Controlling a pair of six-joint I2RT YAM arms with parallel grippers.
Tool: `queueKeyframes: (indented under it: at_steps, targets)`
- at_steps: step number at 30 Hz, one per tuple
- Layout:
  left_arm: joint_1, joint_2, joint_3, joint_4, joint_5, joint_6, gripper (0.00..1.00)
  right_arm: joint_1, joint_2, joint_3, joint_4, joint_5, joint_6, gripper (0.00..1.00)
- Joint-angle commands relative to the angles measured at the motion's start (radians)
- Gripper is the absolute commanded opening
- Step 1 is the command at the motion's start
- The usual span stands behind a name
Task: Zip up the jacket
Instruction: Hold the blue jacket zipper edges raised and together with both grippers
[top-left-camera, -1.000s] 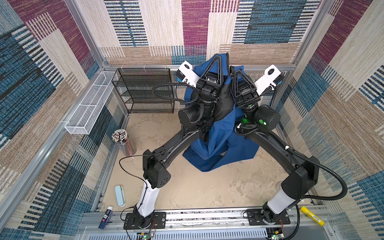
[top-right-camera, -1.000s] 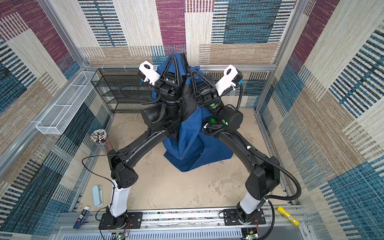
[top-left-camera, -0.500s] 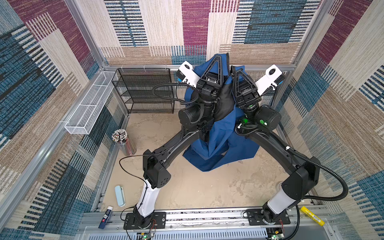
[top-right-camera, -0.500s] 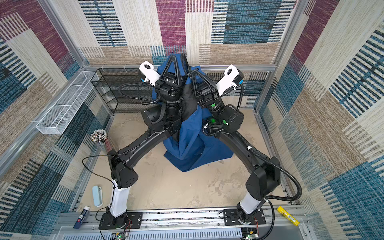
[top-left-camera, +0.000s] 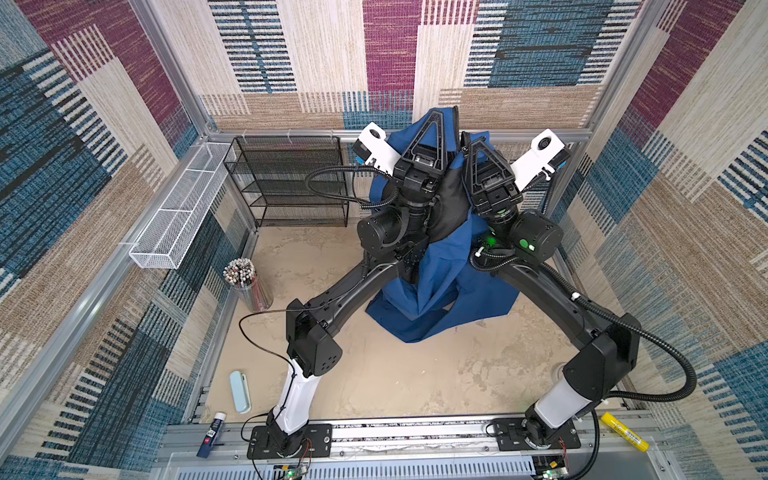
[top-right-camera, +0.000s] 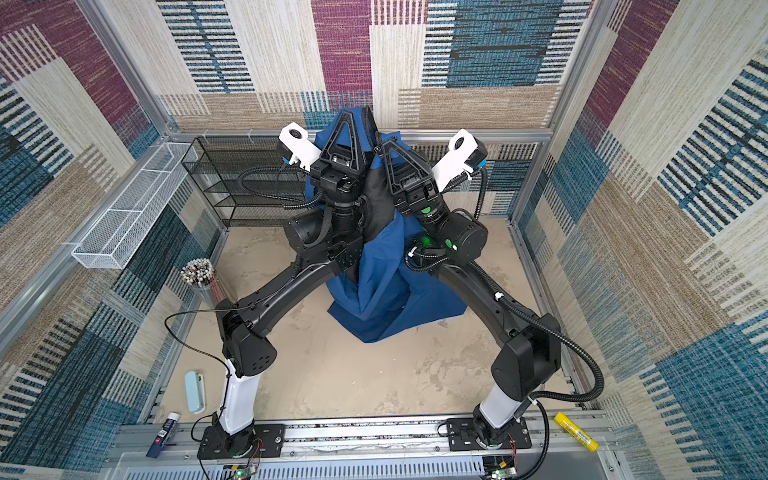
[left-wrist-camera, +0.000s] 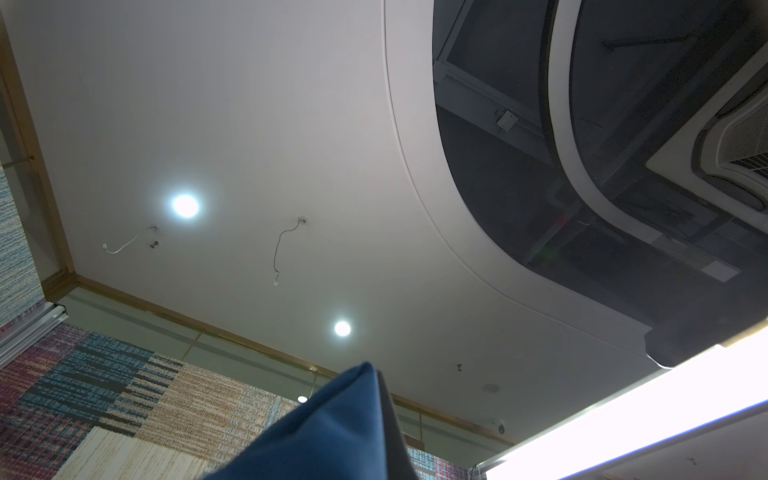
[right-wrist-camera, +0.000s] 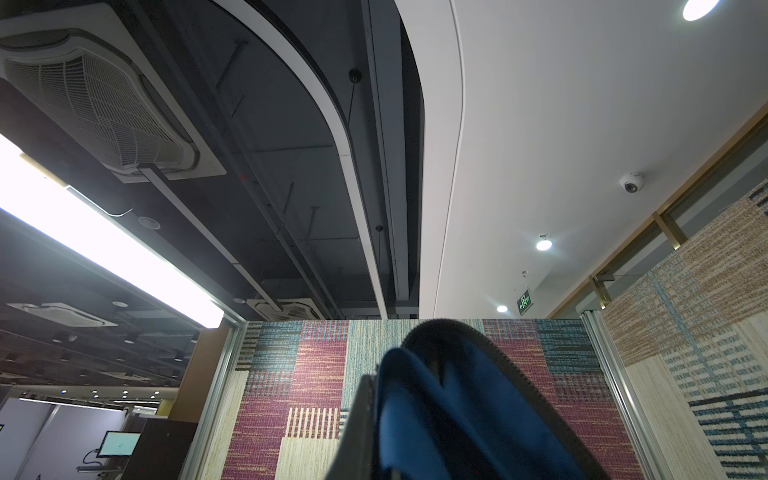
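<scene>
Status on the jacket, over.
Left gripper, right gripper shut on jacket, raised high. Front open, lining showing, hem on table. Wire rack close on the left.

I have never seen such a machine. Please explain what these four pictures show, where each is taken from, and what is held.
Two black robot arms stand on a rail at the edge of a sandy table. Each ends in a two-fingered clamp, a gripper. Two pictures come from a double camera overhead, so they look almost alike. The other two come from a camera on each wrist; the arms point upward, so these show mostly ceiling. The left gripper and the right gripper are shut on the jacket, blue with black lining, holding it up while its lower part bunches on the table. Nearby are a black wire shelf, a white mesh basket, a cup of pencils and a pale blue case.
</scene>
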Motion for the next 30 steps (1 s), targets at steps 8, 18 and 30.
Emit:
queueKeyframes:
  at_steps: [8,18,30]
  targets:
    - [-0.003,0.001,0.006,0.036,-0.006,-0.017,0.0,0.005,0.008,0.016,0.444,-0.005,0.006,0.0]
    - [-0.001,0.001,0.005,0.037,-0.007,-0.022,0.0,0.005,0.012,0.027,0.444,-0.001,0.002,0.0]
    - [-0.004,0.002,0.0,0.036,-0.001,-0.028,0.0,0.005,0.022,0.039,0.445,0.004,-0.006,0.0]
